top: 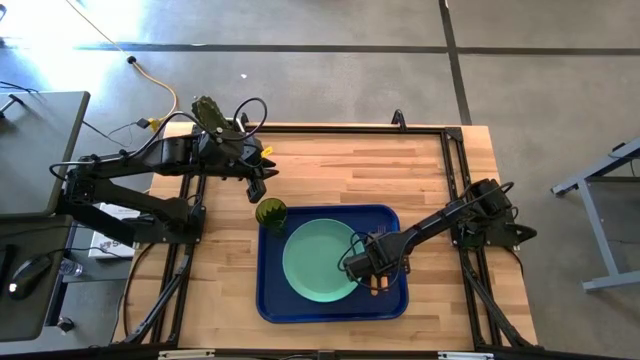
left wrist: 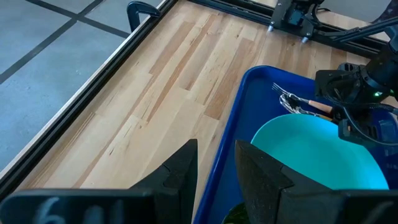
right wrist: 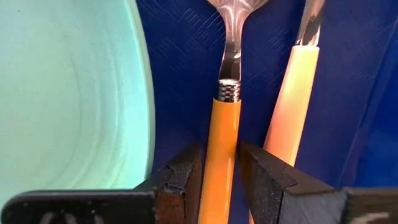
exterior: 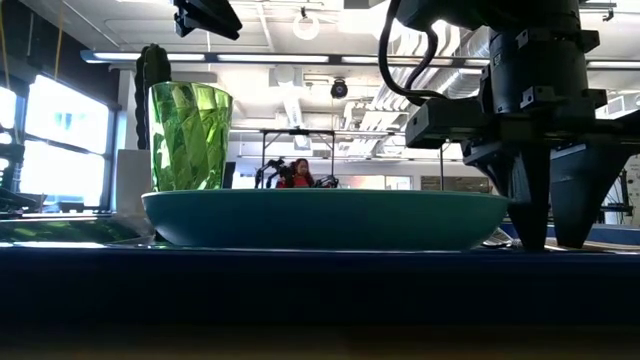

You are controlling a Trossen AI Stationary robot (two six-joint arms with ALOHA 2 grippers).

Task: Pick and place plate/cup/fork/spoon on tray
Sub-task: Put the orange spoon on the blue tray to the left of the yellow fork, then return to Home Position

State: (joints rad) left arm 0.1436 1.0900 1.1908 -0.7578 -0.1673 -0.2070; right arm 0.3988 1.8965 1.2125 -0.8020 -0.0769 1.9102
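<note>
Right gripper [right wrist: 219,180]: you see its fingers straddling an orange handle, spoon [right wrist: 225,93] or fork, on the tray [top: 390,300].
Second utensil [right wrist: 292,87]: alongside.
Plate [top: 320,262]: mint-green, mid-tray.
Cup [top: 271,212]: olive-green, upright, tray corner.
Left gripper [left wrist: 214,171]: parted, empty, above the cup.

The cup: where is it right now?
In the high view the cup stands in the tray's rear-left corner, beside the plate, just below the left hand.

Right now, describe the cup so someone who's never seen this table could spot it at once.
Find the big blue tray on the wooden table. The cup stands in the tray's far left corner, beside the mint-green plate. It is the only upright, see-through green thing there, far narrower than the plate.
</note>
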